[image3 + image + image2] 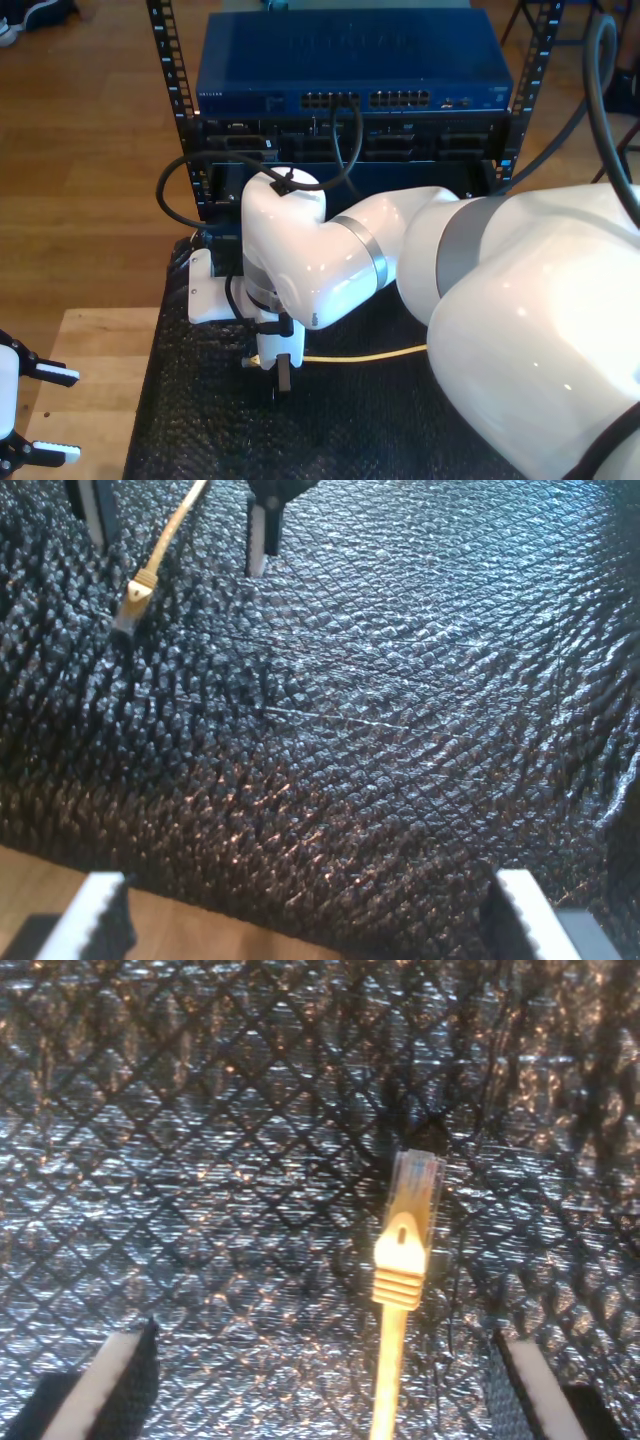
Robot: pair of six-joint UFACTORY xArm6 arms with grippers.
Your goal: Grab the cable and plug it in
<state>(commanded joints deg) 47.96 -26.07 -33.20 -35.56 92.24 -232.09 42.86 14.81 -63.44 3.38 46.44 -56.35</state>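
**Cable between open jaws on the black mat**

At the lower left edge of the exterior view, my first gripper (75, 415) hangs over the pale wooden tabletop (100, 345). Its white-padded fingers are spread wide and grasp nothing. In the first wrist view the same released jaws of my first gripper (310, 920) frame a stretch of the black quilted mat (400, 730), with a strip of the wood at the near edge.

Moving right in the exterior view, the mat (200, 440) covers the surface from the table's edge onward. Just left of centre, my second gripper (268, 368) points down at the mat at the end of a large white arm (330, 260) that fills the lower right of the frame.

The cable (370, 354) is yellow and runs along the mat from the right, under the arm, ending at my second gripper. The first wrist view shows, from across the mat, my second gripper (180, 555) with its fingers apart and the cable (170, 535) passing between them without touching either. Its clear plug (135, 598) is down at the mat. In the second wrist view my second gripper (320, 1345) is likewise released, and the cable (395, 1360) lies midway between the pads with the plug (418, 1185) pointing away.

In the upper centre of the exterior view, behind the arm, stands a rack (165, 60) with a blue network switch (350, 70).
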